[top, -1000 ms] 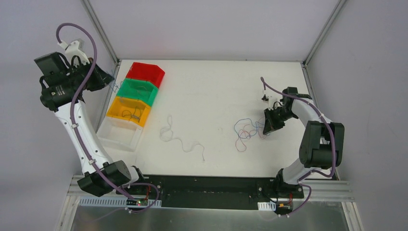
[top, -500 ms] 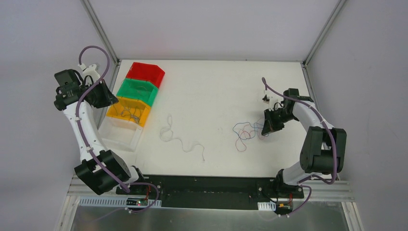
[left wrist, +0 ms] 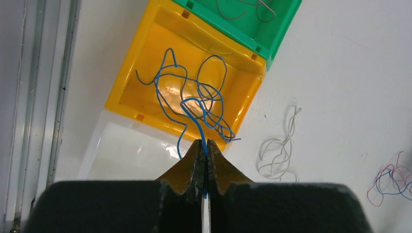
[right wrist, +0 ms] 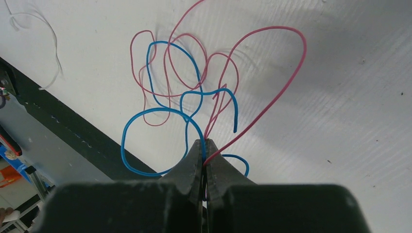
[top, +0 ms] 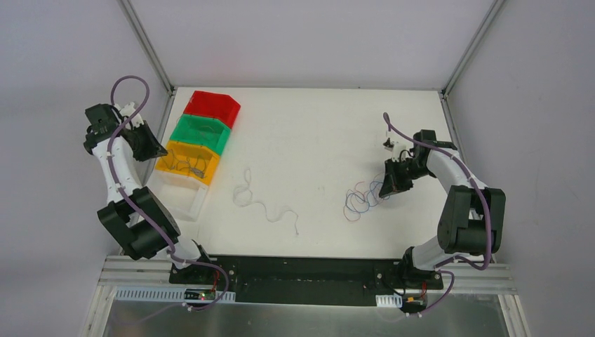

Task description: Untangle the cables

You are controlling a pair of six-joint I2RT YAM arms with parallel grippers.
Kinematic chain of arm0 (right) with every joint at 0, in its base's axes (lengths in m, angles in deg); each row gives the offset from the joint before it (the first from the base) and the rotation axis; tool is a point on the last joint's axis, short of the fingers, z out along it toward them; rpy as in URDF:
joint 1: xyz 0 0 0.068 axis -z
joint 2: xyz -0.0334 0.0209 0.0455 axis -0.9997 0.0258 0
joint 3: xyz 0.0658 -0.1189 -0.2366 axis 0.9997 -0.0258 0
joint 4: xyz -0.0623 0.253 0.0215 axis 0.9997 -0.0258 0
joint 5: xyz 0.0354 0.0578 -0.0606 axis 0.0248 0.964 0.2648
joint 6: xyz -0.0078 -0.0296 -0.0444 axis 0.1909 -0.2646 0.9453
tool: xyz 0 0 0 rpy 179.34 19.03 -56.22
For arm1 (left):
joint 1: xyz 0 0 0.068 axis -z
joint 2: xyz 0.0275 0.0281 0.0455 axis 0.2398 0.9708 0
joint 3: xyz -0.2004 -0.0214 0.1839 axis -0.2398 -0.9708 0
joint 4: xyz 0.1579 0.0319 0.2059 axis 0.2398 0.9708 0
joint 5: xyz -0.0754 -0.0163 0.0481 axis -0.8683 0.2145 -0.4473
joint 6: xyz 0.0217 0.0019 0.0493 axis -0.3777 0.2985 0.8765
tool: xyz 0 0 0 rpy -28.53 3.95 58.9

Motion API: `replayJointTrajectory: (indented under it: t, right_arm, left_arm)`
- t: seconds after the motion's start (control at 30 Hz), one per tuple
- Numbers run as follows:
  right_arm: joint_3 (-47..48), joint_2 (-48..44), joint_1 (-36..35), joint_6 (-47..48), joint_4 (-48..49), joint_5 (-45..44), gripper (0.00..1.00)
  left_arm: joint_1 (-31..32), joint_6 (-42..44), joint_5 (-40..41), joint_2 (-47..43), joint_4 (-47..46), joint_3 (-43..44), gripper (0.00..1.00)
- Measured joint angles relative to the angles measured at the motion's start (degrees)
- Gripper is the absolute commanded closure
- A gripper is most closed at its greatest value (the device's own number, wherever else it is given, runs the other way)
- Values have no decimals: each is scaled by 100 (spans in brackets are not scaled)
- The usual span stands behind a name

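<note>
My left gripper (left wrist: 204,141) is shut on a thin blue cable (left wrist: 192,103) that hangs in loops over the yellow bin (left wrist: 145,92); in the top view it (top: 156,149) sits at the bin's left side (top: 170,163). My right gripper (right wrist: 204,141) is shut on a tangle of red and blue cables (right wrist: 194,92), held just above the white table; in the top view it (top: 387,189) is at the tangle's right end (top: 359,198). A white cable (top: 256,200) lies loose mid-table, and also shows in the left wrist view (left wrist: 279,150).
Red (top: 212,107) and green (top: 200,131) bins and a clear tray (top: 172,196) line the table's left side. The green bin holds red wire (left wrist: 248,7). The table's black front edge (right wrist: 63,131) runs below the right tangle. A small white fitting (top: 387,144) sits behind the right gripper.
My left arm has swung down and inward from high outside the table, bringing the blue cable over the yellow bin. The red and blue tangle is still at my right gripper.
</note>
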Motion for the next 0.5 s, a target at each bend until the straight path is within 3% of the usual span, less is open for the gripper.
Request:
replayJointTrajectory:
  t: [0.2,0.3,0.37,0.5]
  right_arm:
    - [0,-11,-13,-166,70,140,100]
    - [0,-98,-31,-212,74,190,100]
    - [0,-181,-52,-238,72,225,100]
    - [0,-376,-125,-293,63,402,100]
  left_arm:
    - [98,-352,-7,369,-592,-337,99]
    - [199,-479,4,619,-800,-337,63]
    - [219,-455,13,699,-872,-334,45]
    - [243,-356,-111,649,-861,-284,25]
